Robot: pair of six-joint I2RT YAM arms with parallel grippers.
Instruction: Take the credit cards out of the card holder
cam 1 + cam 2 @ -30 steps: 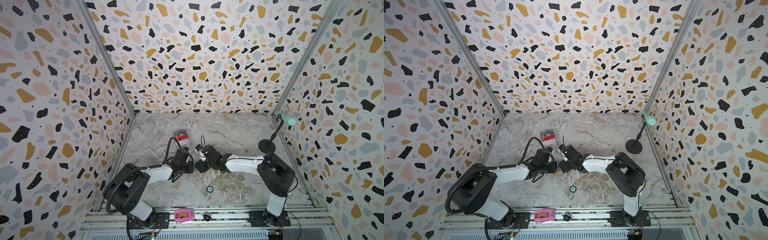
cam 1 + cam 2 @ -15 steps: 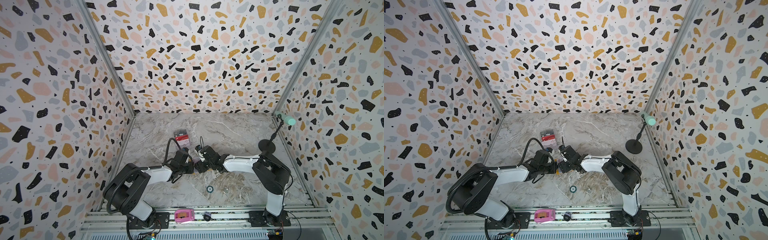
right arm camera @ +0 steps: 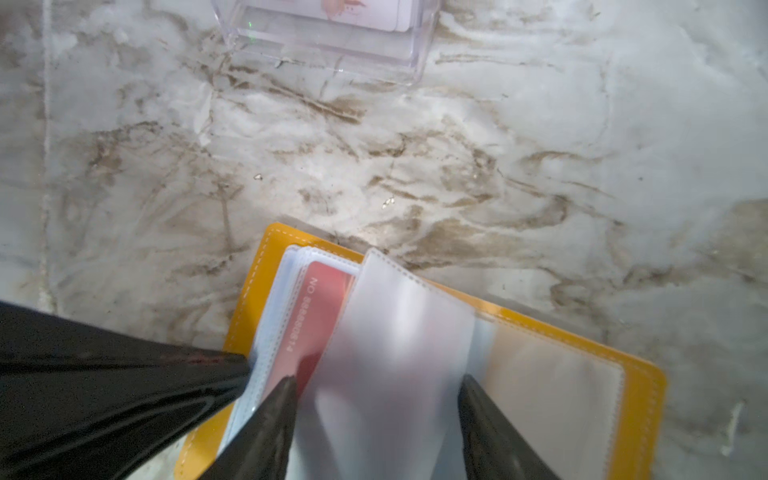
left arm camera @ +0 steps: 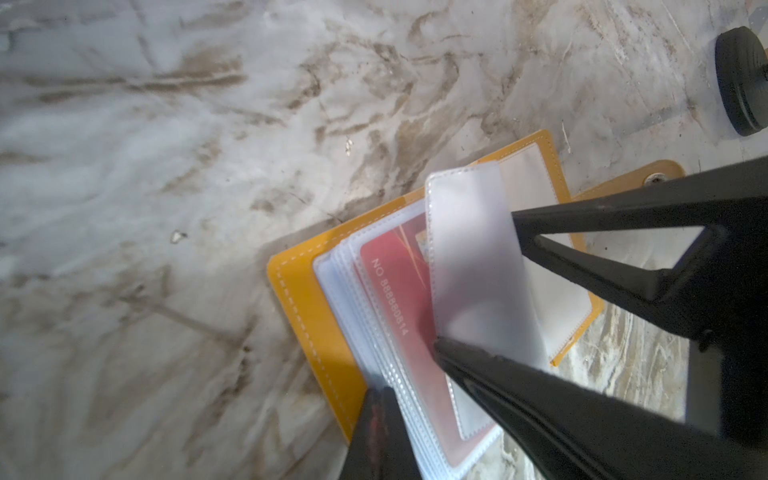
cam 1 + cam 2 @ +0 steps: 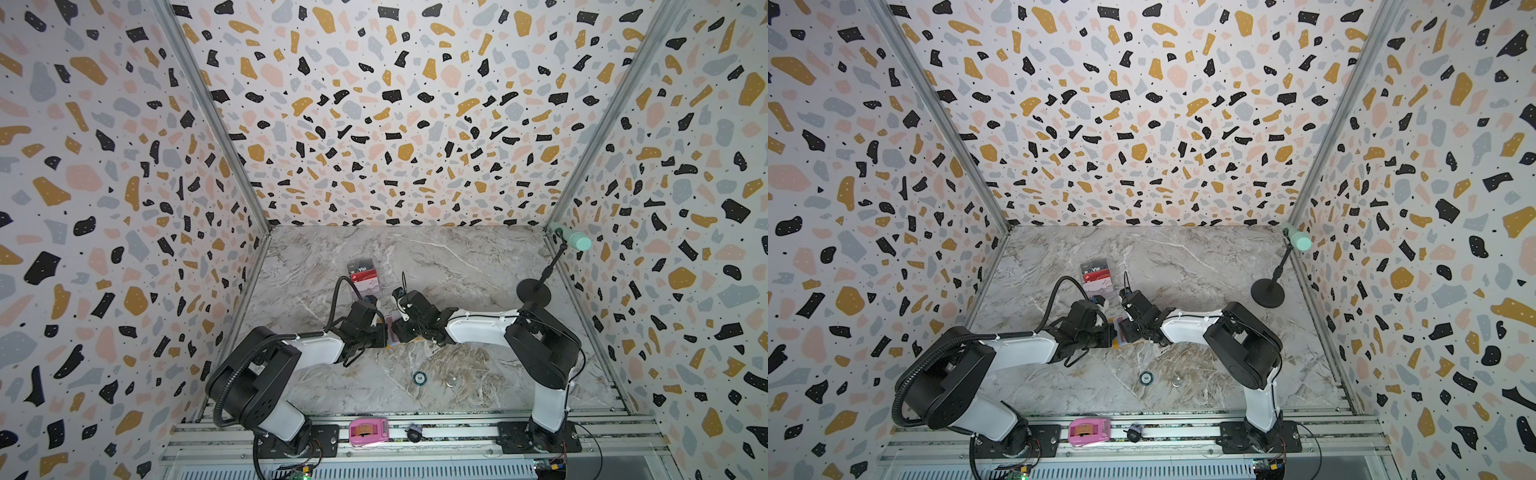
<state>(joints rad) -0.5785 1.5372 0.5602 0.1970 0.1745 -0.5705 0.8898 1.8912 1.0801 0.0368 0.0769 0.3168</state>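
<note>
The mustard-yellow card holder lies open on the marble table, seen in both top views between the two grippers. A red credit card sits in one of its clear sleeves. My left gripper is shut and its tip presses on the stack of sleeves at the holder's edge. One clear sleeve stands up, and my right gripper is open with a finger on either side of it. A black "Vip" card and a white scribbled card stand in a clear acrylic stand.
A microphone stand with a round black base is at the right. A small round token and a coin-like disc lie nearer the front. A pink object rests on the front rail.
The right arm's elbow has swung a little to the left while its gripper stays over the card holder. The left arm has not visibly moved.
</note>
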